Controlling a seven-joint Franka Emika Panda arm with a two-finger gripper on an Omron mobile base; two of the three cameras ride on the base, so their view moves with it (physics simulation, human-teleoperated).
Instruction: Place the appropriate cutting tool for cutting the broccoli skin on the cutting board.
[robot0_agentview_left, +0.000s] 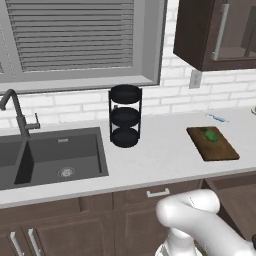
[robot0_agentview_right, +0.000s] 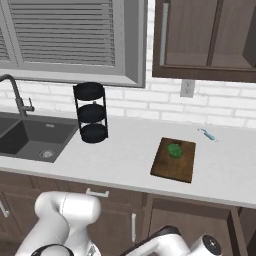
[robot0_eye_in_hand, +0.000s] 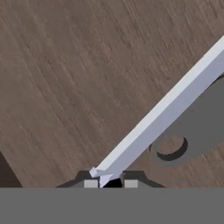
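The white Franka arm (robot0_agentview_left: 200, 220) bends low. Its two-finger gripper (robot0_eye_in_hand: 111, 181) points downward. The dark fingertips (robot0_eye_in_hand: 90, 183) stand nearly together.

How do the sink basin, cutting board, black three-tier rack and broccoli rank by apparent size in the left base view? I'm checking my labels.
1. sink basin, clearly largest.
2. black three-tier rack and cutting board: look alike, and the rack stands upright while the board lies flat, so I won't rank them.
3. broccoli, smallest.
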